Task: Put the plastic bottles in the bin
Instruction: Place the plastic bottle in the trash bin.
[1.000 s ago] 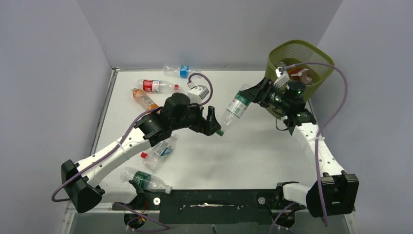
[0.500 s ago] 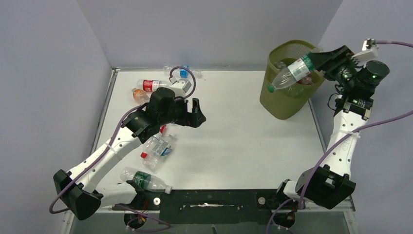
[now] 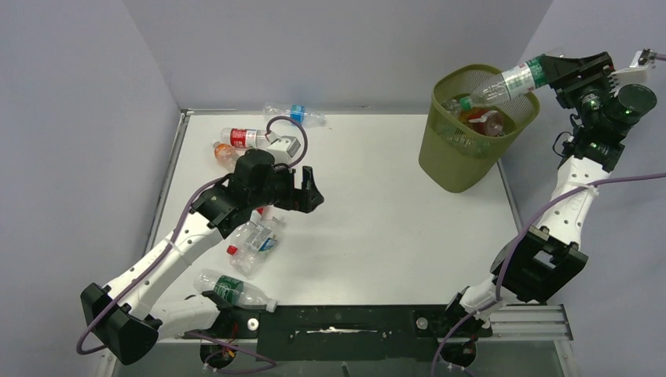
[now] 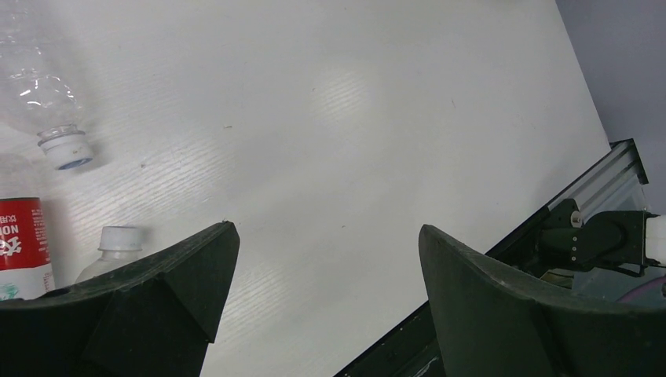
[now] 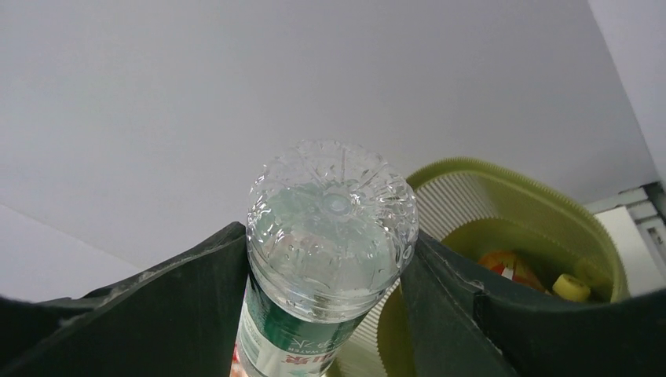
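Gray walls close in a white tabletop [image 3: 393,228] on 3 sides. At its far right corner the bin [image 3: 459,161] stands upright, with a binned bottle [image 3: 481,119] of orange tint and some clear ones lying inside.

The right fingers [image 3: 564,71] sit high, just right of the bin's rim, clenched on the base end of the held bottle [image 3: 510,78]. It is clear with a green label and tilts down to the left, its green cap over the bin's opening at about rim height. In the right wrist view its ribbed clear base [image 5: 331,220] fills the gap between the 2 right fingers [image 5: 181,314]. The bin [image 5: 550,208] shows below, and a yellow cap is visible inside.

The left fingers [image 3: 308,176] hang over the left middle of the tabletop, released and spread wide. In the left wrist view only bare tabletop [image 4: 330,157] lies between the left fingers [image 4: 157,306].

At least 5 bottles lie on the left part of the tabletop:
- A blue-label bottle [image 3: 294,115] lies at the far edge.
- A red-label bottle [image 3: 247,138] lies just nearer than that.
- An orange bottle [image 3: 222,151] lies beside it, partly hidden by the left arm.
- A crushed bottle [image 3: 253,239] with a red cap lies under the arm.
- A near bottle [image 3: 232,289] with a green label lies by the near edge.
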You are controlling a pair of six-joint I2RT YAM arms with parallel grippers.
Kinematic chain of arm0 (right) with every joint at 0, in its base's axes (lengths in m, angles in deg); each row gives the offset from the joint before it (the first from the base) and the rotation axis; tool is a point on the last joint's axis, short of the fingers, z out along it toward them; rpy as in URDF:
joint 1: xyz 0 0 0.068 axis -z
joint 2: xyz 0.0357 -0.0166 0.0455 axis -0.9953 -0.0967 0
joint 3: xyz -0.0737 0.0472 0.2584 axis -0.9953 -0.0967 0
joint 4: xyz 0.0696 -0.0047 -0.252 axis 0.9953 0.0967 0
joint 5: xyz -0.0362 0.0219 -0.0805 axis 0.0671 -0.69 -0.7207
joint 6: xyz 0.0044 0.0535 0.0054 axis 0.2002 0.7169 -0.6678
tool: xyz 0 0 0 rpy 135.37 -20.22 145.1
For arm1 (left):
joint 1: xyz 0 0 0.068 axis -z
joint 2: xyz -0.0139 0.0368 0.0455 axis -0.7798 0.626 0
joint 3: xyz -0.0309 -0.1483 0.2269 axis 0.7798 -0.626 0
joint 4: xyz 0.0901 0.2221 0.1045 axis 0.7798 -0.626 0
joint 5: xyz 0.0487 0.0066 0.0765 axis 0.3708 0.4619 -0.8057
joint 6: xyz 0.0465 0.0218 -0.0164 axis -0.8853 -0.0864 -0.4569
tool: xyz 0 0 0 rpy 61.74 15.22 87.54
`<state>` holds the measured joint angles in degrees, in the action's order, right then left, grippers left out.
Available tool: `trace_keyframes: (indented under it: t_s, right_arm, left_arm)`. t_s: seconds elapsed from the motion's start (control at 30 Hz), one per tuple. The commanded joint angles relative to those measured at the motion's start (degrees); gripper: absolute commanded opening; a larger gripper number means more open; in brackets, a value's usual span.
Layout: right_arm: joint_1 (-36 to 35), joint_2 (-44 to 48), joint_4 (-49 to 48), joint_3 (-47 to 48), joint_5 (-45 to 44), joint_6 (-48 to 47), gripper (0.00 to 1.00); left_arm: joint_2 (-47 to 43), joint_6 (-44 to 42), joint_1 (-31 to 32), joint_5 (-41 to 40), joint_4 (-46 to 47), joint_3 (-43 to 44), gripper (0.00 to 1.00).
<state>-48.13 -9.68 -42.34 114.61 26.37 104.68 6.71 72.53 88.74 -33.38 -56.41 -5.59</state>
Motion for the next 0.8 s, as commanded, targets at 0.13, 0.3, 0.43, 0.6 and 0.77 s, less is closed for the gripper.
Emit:
trace_keyframes:
  t_s: [0.13, 0.3, 0.43, 0.6, 0.77]
  right_arm:
    - [-1.78, -5.02, 2.32, 10.1, -8.64, -8.43, 0.64]
    - [-6.2, -8.86, 8.63, 16.28, -13.49, -15.66, 0.65]
    - [-11.18, -11.54, 14.97, 20.78, -18.91, -22.7, 0.67]
    - [-15.79, -12.04, 21.52, 22.04, -26.77, -29.34, 0.82]
    - [-16.55, -8.29, 24.07, 18.04, -30.41, -31.38, 0.89]
  left_arm:
    - [-3.26, -2.53, -2.48, 1.26, 1.41, -0.74, 0.86]
    - [-3.51, -2.96, -3.92, 2.04, 1.69, -1.09, 0.86]
    - [-3.32, -3.14, -4.47, 2.44, 1.83, -1.31, 0.86]
    - [-4.22, -3.14, -5.05, 2.72, 2.14, -2.16, 0.86]
    - [-3.96, -3.39, -5.4, 3.06, 1.88, -2.04, 0.86]
